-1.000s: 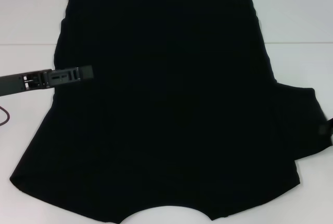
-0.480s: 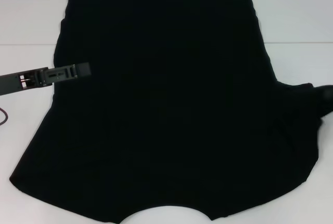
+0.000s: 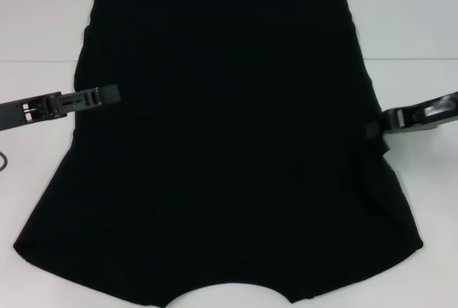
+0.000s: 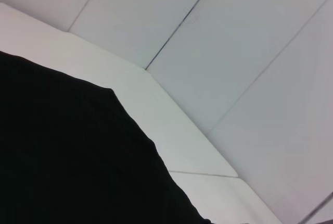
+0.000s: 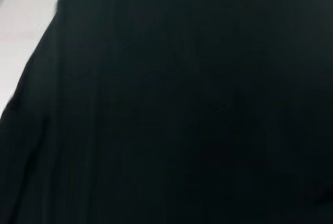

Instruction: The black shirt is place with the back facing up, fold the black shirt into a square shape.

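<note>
Black shirt lies flat on the white table, both sleeves folded in, plain side up. Left gripper sits at the shirt's left edge, tip over the cloth; it's open, not gripping. Right gripper is at the right edge beside bunched fabric; can't tell whether it grips.
</note>
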`<move>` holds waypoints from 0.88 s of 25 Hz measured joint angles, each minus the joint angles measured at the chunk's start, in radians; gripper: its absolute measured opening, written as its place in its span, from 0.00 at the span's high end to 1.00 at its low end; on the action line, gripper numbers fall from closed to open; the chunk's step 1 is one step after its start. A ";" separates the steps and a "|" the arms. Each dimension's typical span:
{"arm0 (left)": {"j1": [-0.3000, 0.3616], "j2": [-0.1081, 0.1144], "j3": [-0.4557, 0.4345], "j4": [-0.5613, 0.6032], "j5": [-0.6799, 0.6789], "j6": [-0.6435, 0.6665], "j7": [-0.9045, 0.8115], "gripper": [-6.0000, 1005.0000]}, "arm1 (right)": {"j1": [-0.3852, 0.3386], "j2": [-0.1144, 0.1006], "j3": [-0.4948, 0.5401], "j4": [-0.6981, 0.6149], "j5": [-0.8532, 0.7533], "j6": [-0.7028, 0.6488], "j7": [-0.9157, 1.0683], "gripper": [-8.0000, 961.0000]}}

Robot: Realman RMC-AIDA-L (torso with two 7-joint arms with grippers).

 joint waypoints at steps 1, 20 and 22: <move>0.002 0.000 -0.004 0.000 0.000 0.000 0.000 0.22 | 0.011 0.006 -0.034 0.000 0.000 0.001 -0.010 0.96; 0.029 0.007 -0.039 0.002 -0.012 0.004 -0.019 0.26 | 0.047 0.032 -0.148 -0.012 0.001 0.082 -0.045 0.55; 0.034 0.010 -0.039 0.005 -0.011 0.007 -0.040 0.27 | 0.052 0.028 -0.099 -0.012 0.005 0.081 -0.046 0.50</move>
